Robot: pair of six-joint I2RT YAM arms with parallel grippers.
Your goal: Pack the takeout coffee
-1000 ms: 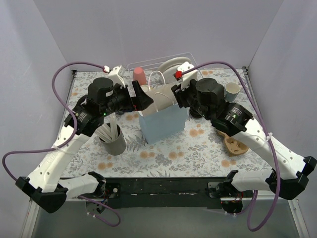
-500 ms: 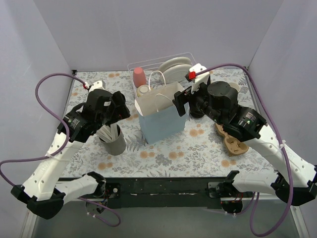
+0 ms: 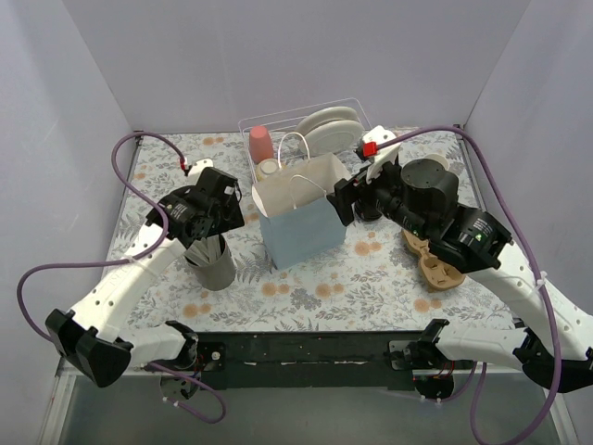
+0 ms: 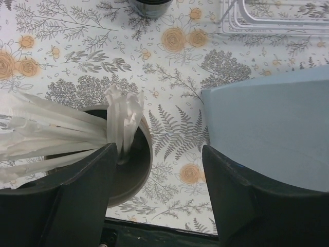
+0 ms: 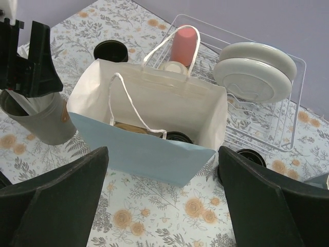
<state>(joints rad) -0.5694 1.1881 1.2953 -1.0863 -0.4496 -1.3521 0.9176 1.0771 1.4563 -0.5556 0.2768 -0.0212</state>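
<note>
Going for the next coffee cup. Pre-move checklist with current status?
1. Bag upright, mouth open: ok.
2. Right gripper open, empty: ok.
3. Left gripper open, empty, over the utensil cup: ok.
4. Loose cups located: rear cup behind the bag's left corner, right-side cup by its right end near the dish rack: ok.
5. Room in the bag: packed cup sits at the bottom beside a brown item; free space cannot tell.
6. Mouth clear of handles: not ok, one handle droops inside and may snag.
</note>
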